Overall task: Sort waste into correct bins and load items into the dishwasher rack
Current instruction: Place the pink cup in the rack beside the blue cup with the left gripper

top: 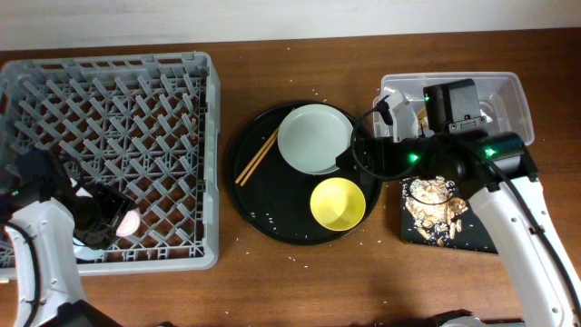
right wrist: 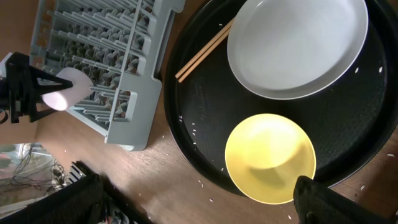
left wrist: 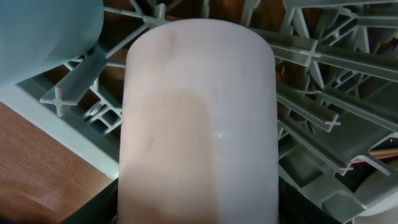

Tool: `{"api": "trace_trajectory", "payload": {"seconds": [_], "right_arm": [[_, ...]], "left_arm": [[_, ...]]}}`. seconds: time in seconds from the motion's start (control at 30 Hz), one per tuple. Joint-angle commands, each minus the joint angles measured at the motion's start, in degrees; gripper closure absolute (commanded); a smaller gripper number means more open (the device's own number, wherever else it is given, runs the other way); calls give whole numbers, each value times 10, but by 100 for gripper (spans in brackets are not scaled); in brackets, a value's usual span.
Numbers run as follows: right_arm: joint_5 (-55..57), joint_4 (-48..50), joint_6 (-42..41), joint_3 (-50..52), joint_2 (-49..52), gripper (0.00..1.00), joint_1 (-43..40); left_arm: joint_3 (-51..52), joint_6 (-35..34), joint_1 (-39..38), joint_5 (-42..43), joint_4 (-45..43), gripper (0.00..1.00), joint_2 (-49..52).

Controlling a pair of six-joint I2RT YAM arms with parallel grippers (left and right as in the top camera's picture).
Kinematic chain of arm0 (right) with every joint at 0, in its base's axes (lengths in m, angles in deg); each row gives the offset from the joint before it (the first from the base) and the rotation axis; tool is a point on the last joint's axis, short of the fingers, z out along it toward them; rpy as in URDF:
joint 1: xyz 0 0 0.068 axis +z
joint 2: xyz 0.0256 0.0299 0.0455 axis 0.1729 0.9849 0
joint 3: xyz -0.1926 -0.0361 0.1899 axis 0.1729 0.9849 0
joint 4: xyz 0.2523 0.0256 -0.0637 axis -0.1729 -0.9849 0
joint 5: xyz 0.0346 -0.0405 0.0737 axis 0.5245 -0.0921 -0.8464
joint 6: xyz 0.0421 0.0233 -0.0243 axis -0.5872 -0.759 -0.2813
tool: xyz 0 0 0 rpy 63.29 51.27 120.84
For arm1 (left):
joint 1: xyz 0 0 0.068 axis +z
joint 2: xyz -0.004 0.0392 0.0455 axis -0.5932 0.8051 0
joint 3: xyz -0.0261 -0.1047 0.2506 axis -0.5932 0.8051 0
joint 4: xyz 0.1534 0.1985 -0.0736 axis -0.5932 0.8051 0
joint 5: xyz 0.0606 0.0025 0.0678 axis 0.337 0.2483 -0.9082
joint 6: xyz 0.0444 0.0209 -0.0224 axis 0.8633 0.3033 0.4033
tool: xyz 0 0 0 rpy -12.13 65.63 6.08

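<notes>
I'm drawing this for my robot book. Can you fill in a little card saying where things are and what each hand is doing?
left hand: shut on the pink cup, inside the rack
right hand: open, empty, over the round tray
blue cup: close beside the pink cup
on the round tray: plate, yellow bowl, chopsticks
black bin: holds food scraps
clear tub: partly hidden by the right arm

The left arm (top: 41, 238) and right arm (top: 526, 227) are smooth white tubes with black joints. Small green lights (top: 491, 151) glow on the right arm. The right gripper (right wrist: 202, 202) has black fingers (right wrist: 329, 199).
</notes>
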Motion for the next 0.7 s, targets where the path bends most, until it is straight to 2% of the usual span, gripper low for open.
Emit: {"api": "trace_trajectory", "payload": {"seconds": [0.0, 0.1, 0.2, 0.27, 0.4, 0.47, 0.5, 0.53, 0.57, 0.63, 0.67], "right_arm": [[5, 2, 4, -3, -6, 2, 0], [5, 2, 4, -3, -6, 2, 0], [5, 1, 4, -3, -6, 2, 0], [5, 1, 4, -3, -6, 2, 0], [5, -5, 4, -3, -6, 2, 0], [5, -4, 4, -3, -6, 2, 0], [5, -5, 4, -3, -6, 2, 0], [5, -5, 4, -3, -6, 1, 0], [5, -5, 4, -3, -6, 2, 0], [5, -5, 4, -3, -6, 2, 0], [5, -5, 4, -3, -6, 2, 0]], "left_arm": [[-48, -1, 1, 28, 46, 62, -5], [-118, 0, 2, 38, 143, 63, -38], [-118, 2, 2, 27, 194, 63, -52], [-108, 1, 2, -19, 207, 63, -52], [20, -21, 18, -15, 121, 63, -51], [49, -21, 47, -7, 75, 62, -51], [55, -20, 51, -5, 70, 55, -51], [56, -20, 51, -6, 70, 43, -51], [56, -20, 51, -5, 66, 37, -51], [56, -20, 51, -5, 66, 32, -51], [56, -20, 51, -5, 66, 24, -51]]}}
